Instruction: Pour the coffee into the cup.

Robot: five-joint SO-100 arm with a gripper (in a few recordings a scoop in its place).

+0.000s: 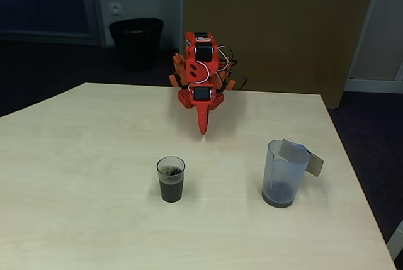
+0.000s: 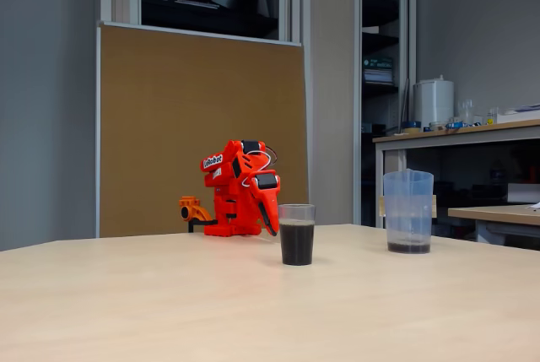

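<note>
The cup [image 1: 170, 179] [image 2: 296, 234] is a small clear tumbler standing upright near the table's middle, about three quarters full of dark coffee [image 1: 170, 189] [image 2: 296, 243]. To its right in both fixed views stands a taller bluish jug [image 1: 281, 174] [image 2: 408, 210] with a grey handle and a thin dark layer at its bottom. The orange arm is folded at the table's far edge, and its gripper [image 1: 203, 126] [image 2: 271, 225] points down at the tabletop with the fingers together, shut on nothing. It hangs well behind the cup and apart from both vessels.
The pale wooden table [image 1: 88, 157] has bare surface to the left and in front of the cup. A black bin [image 1: 136, 42] stands on the floor behind the table. A brown board [image 2: 194, 126] rises behind the arm.
</note>
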